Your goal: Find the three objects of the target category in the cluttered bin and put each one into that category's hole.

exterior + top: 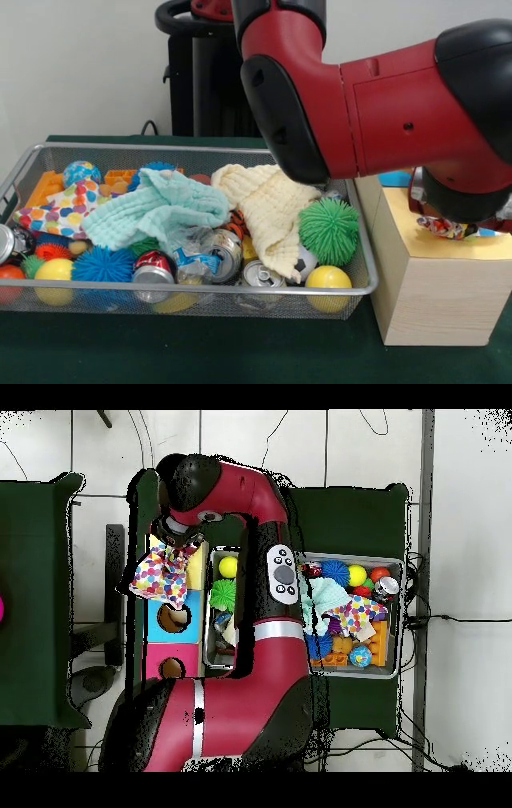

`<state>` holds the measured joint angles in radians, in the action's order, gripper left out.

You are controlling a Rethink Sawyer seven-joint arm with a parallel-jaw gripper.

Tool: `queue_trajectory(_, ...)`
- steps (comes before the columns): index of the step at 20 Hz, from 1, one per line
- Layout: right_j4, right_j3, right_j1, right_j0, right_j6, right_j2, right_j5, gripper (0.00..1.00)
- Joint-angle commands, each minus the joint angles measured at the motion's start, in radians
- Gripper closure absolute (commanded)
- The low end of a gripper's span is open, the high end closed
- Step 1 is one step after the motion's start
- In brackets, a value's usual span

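1. Dark green cloth covers the counter (pixel 160 352), where the wire-mesh bin (pixel 192 290) sits just beside a pale wooden box with a yellow top (pixel 448 244), against a plain white wall.
2. Sawyer's red arm reaches across the bin to the yellow-topped box; its tool (pixel 180 544) is closed on a polka-dot cloth (pixel 160 576), which hangs below it in the overhead view.
3. That cloth drapes over the yellow top, hiding the hole; from the front only a crumpled, many-coloured edge (pixel 448 228) shows under the arm.
4. Judging by this pose, the cloth is held above its own box so that it can be dropped or pushed through the hole.
5. A second polka-dot cloth (pixel 56 210) lies in the bin's far corner from the box, well apart from the tool, beside a mint-green cloth (pixel 156 208).
6. A cream cloth (pixel 268 212) and a green spiky ball (pixel 330 230) crowd the bin's end nearest the box; any third dotted cloth is not visible.
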<state>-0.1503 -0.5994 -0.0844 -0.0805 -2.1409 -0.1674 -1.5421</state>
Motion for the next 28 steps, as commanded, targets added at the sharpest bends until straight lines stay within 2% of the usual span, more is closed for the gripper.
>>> queue_trajectory(1, 0.085, 0.039, 0.153, -0.003, 0.012, -0.025, 0.092, 1.00)
queue_trajectory(8, 0.082, 0.062, 0.168, -0.002, 0.014, -0.025, 0.077, 1.00)
queue_trajectory(14, 0.079, 0.047, 0.158, -0.005, 0.025, -0.028, 0.138, 1.00)
queue_trajectory(15, 0.079, 0.045, 0.157, -0.006, 0.027, -0.028, 0.146, 0.00)
queue_trajectory(28, 0.079, 0.021, 0.144, -0.008, 0.040, -0.033, 0.181, 0.00)
